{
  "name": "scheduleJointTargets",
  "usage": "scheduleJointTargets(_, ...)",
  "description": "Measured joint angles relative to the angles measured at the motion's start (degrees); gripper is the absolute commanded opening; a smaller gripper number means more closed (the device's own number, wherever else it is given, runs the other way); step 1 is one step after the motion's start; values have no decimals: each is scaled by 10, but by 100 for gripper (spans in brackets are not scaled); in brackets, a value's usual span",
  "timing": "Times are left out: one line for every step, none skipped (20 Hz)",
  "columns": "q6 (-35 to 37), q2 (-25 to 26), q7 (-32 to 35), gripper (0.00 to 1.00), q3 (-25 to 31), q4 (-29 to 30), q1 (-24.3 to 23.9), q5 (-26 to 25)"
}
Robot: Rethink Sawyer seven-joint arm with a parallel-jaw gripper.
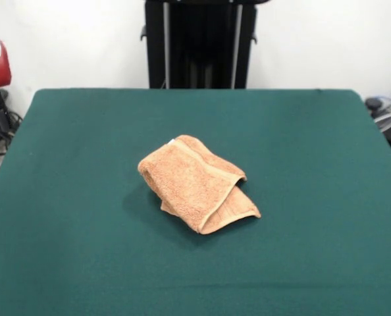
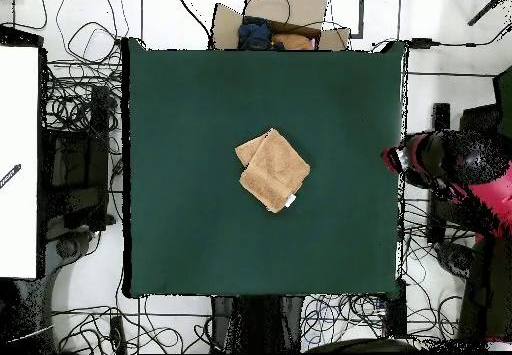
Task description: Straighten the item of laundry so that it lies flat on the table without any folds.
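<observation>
I'm looking at the towel point(image 1: 197, 182) sitting folded near the middle of the table point(image 1: 70, 164) — peach-orange terry, doubled over, with a lower layer poking out at one corner. In the overhead view the arm point(image 2: 450, 166) is hanging off the table's right edge, well apart from the cloth, so I'm judging the reach runs leftward across the felt. Whether the fingers are parted, I cannot tell — nothing is held.

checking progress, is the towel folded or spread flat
Folded: the towel lies doubled over itself on the table, a lower layer poking out.
</observation>
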Motion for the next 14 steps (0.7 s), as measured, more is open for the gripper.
scheduleJointTargets(1, -1, 0, 100, 0, 1, -1, 0)
scheduleJointTargets(0, -4, 1, 100, 0, 6, -2, 0)
scheduleJointTargets(0, -16, 1, 100, 0, 22, -9, 0)
scheduleJointTargets(1, -26, 1, 100, 0, 34, -15, 1)
scheduleJointTargets(0, -30, 1, 100, 0, 39, -17, 1)
scheduleJointTargets(1, -37, 1, 100, 0, 47, -21, 0)
scheduleJointTargets(0, -57, 1, 100, -1, 72, -37, 1)
scheduleJointTargets(1, -66, 1, 100, -1, 83, -44, 0)
scheduleJointTargets(1, -73, 1, 100, -1, 90, -50, 0)
scheduleJointTargets(0, -79, 1, 100, -1, 98, -56, 0)
scheduleJointTargets(0, -95, 1, 100, -2, 115, -72, 0)
scheduleJointTargets(0, -100, 1, 100, -3, 120, -77, 0)
scheduleJointTargets(0, -110, 1, 100, -4, 129, -87, 0)
scheduleJointTargets(0, -119, 1, 100, -5, 137, -97, -1)
